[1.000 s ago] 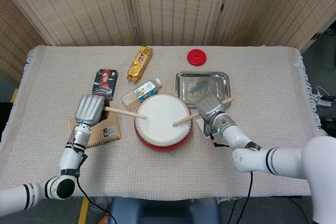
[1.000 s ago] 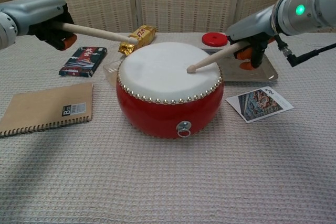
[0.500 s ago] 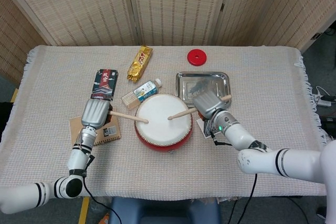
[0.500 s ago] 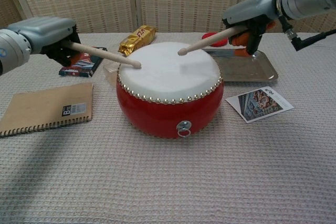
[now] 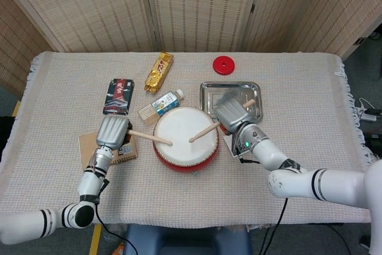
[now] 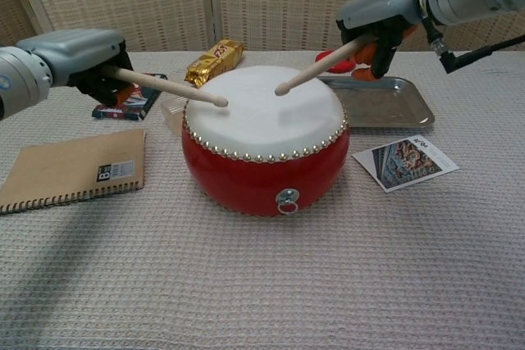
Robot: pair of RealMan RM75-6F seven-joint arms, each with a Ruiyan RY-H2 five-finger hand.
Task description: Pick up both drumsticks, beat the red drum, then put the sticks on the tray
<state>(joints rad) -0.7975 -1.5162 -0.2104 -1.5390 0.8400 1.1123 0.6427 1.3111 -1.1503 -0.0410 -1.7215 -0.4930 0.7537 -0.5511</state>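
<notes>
Wooden drumsticks are clamped in my left hand [image 5: 112,132] and right hand [image 5: 230,114], tips over the red drum [image 5: 182,141] between them.

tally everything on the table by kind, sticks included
drumsticks: 2
red drum: 1
metal tray: 1
red disc: 1
gold snack pack: 1
dark packet: 1
bottle: 1
spiral notebook: 1
picture card: 1
total: 10

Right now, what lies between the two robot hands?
In the head view, the red drum lies between left robot hand and right robot hand, both drumstick tips over its skin.
</notes>
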